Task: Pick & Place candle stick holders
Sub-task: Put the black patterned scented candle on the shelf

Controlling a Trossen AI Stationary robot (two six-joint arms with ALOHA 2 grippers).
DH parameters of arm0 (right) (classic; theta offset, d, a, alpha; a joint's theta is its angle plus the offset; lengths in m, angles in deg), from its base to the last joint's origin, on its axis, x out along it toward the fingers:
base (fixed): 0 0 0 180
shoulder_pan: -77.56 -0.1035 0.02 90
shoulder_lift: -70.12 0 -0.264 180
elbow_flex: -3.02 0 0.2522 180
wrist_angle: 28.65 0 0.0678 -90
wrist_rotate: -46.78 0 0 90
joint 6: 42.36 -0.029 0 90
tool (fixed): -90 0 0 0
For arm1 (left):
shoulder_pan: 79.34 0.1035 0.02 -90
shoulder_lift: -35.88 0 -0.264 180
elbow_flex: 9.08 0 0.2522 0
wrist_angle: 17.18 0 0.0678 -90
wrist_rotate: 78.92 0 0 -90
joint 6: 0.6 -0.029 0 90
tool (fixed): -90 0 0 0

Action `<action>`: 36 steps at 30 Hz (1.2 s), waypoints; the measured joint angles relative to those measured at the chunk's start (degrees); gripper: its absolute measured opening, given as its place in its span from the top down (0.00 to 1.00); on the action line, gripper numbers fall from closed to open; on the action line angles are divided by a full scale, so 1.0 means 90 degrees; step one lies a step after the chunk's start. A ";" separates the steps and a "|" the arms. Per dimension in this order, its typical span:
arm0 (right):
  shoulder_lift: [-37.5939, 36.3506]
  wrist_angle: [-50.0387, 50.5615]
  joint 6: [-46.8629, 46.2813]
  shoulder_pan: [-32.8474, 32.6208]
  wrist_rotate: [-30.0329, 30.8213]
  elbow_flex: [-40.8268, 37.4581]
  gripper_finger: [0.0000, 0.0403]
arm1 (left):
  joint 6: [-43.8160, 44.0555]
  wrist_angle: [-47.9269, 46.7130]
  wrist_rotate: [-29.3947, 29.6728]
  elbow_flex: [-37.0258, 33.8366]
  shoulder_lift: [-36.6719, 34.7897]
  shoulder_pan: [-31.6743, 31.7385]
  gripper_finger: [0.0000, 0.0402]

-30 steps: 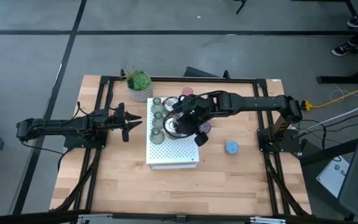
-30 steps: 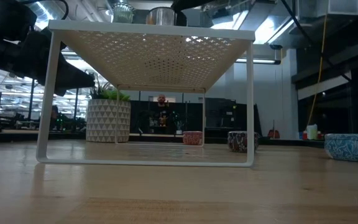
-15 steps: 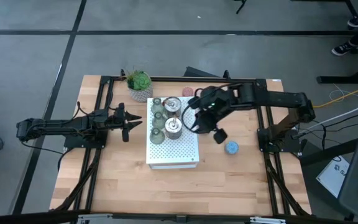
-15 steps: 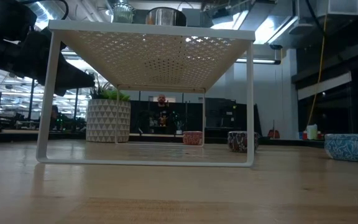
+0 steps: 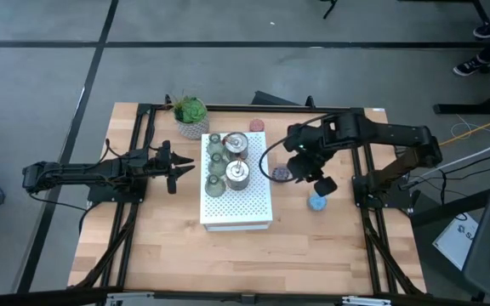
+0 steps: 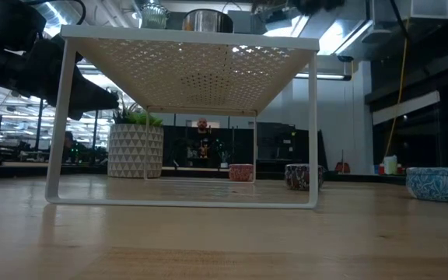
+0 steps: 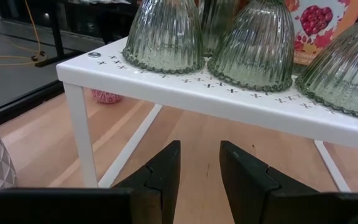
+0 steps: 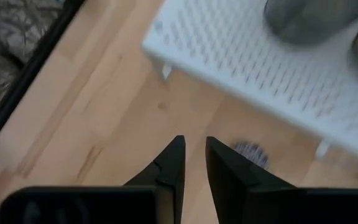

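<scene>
My right fingers (image 5: 300,172) moved off the box (image 5: 237,204) to the purple holder (image 5: 281,173), nearly together and empty; left fingers (image 5: 182,167) wait, slightly apart.

Your right gripper (image 5: 322,184) hangs just right of the white box, fingers slightly parted; your left gripper (image 5: 179,168) waits left, likewise.

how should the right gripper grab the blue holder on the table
Take the blue holder across its rim from straight above: it is a low, round, open bowl standing upright on bare wood, apart from the white box. The right gripper is just beside it.
</scene>
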 joint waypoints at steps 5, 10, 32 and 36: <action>-0.0240 0.0134 -0.0325 0.0351 0.0362 -0.0778 0.83 | 0.0001 -0.0003 -0.0002 -0.0001 0.0000 -0.0002 0.73; -0.0716 -0.0013 -0.0821 0.0765 0.0557 -0.1493 0.83 | 0.0001 -0.0001 0.0000 0.0000 0.0000 -0.0001 0.73; -0.2589 -0.4026 -0.1192 0.1693 0.0690 -0.4509 0.83 | 0.0001 -0.0005 0.0000 0.0001 0.0000 -0.0001 0.73; -0.2589 -0.4458 -0.1425 0.1693 0.0619 -0.4882 0.83 | 0.0001 -0.0005 0.0000 0.0000 0.0000 -0.0002 0.73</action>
